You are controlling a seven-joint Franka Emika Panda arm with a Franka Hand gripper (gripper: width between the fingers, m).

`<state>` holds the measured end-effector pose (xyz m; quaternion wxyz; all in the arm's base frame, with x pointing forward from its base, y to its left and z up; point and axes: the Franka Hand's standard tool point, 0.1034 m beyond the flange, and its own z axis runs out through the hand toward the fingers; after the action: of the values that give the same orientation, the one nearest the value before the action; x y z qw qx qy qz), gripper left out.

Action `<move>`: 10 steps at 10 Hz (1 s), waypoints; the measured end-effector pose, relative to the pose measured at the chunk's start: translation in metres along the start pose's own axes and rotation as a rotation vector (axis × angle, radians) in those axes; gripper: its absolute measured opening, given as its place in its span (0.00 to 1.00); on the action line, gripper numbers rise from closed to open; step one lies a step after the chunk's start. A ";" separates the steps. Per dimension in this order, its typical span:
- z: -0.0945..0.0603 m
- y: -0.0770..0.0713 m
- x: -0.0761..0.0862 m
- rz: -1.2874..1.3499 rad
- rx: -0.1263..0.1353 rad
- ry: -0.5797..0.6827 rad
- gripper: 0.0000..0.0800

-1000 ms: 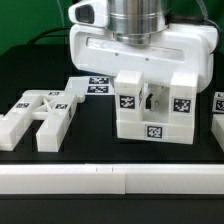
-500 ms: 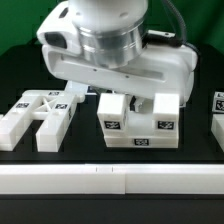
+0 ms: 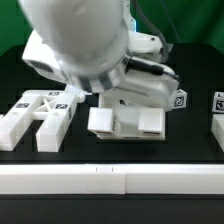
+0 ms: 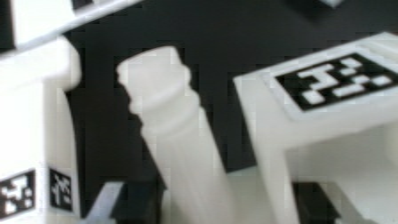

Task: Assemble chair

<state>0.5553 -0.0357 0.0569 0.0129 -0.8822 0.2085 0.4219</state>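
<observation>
Parts counted: one notched block (image 3: 125, 122), tilted at centre; one H-shaped frame (image 3: 38, 115), apart at the exterior view's left. One gripper (image 3: 128, 98), jaws narrow, clamps the block.

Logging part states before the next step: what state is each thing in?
notched block: gripped by the tool.
tool: shut on the notched block's middle rib.
H-shaped frame: lying flat on the table, untouched.
right-edge part: on the table, cropped, untouched.

Black tabletop (image 3: 192, 145), green backdrop (image 3: 8, 22), white front rail (image 3: 110, 180)
</observation>
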 end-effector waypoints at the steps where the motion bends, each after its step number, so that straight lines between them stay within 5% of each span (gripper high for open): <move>1: 0.004 0.005 -0.004 0.005 -0.018 -0.074 0.41; 8: 0.004 0.002 -0.001 0.011 -0.033 -0.070 0.41; 9: 0.004 0.003 0.000 0.012 -0.032 -0.070 0.51; 10: 0.004 0.003 0.000 0.013 -0.031 -0.069 0.51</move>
<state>0.5513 -0.0381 0.0548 0.0039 -0.8658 0.2072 0.4555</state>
